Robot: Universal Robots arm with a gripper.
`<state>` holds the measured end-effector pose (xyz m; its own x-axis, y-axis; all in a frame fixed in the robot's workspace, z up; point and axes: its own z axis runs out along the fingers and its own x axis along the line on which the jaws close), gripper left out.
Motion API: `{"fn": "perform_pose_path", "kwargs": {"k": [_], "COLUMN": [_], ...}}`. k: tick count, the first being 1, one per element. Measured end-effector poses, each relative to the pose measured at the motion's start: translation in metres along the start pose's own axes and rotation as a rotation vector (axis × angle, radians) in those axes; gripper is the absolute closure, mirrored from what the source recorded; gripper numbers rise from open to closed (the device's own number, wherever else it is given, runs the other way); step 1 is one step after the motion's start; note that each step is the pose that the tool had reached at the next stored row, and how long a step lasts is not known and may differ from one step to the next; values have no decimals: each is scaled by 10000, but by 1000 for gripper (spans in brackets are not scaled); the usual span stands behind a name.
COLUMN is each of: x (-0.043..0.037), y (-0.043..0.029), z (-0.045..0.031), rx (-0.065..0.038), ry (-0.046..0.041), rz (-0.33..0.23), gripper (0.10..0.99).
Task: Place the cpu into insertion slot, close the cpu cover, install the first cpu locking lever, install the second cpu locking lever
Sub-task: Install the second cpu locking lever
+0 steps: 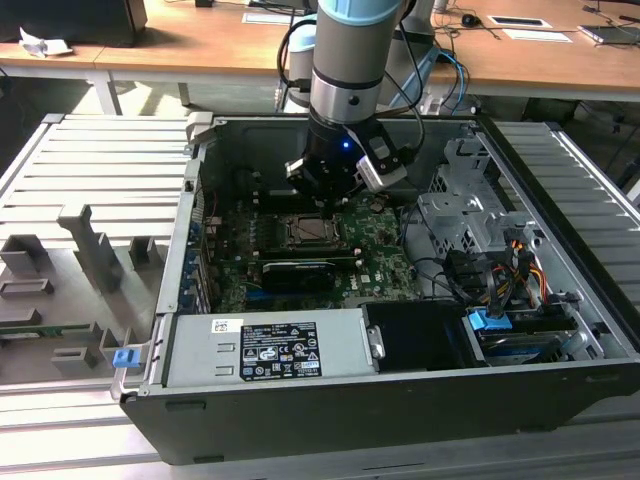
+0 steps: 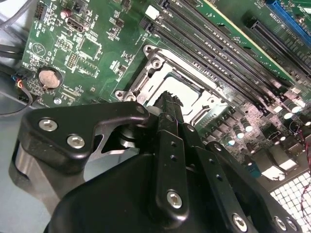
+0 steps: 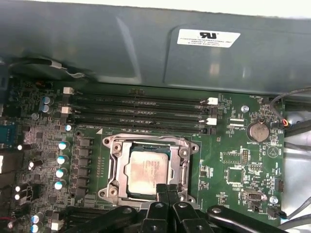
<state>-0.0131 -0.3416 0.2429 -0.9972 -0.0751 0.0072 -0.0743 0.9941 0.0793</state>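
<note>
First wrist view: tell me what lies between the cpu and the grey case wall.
In the first wrist view, the socket frame, then four long black memory slots lie between the cpu and the case wall.

We see the cpu (image 3: 146,168) with a dull, matt silver-grey metal top, seated in the insertion slot (image 3: 112,167), whose bare metal rim looks silvery and lightly glossy. Around it we note the green circuit board (image 3: 233,170) with a smooth lacquered sheen. The gripper (image 2: 167,104) appears as matt black plastic or coated metal fastened with shiny steel screws (image 2: 175,198).
</note>
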Motion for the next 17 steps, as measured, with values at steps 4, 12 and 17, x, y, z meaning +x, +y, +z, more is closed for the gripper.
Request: {"fn": "perform_pose_path", "kwargs": {"k": [4,12,17], "x": [5,9,11], "y": [-63,-111,-143], "z": [-4,-27,-33], "rx": [-26,-25,-26], "ry": [-2,-2,-2], "rz": [0,0,0], "gripper": [980,980,980]}}
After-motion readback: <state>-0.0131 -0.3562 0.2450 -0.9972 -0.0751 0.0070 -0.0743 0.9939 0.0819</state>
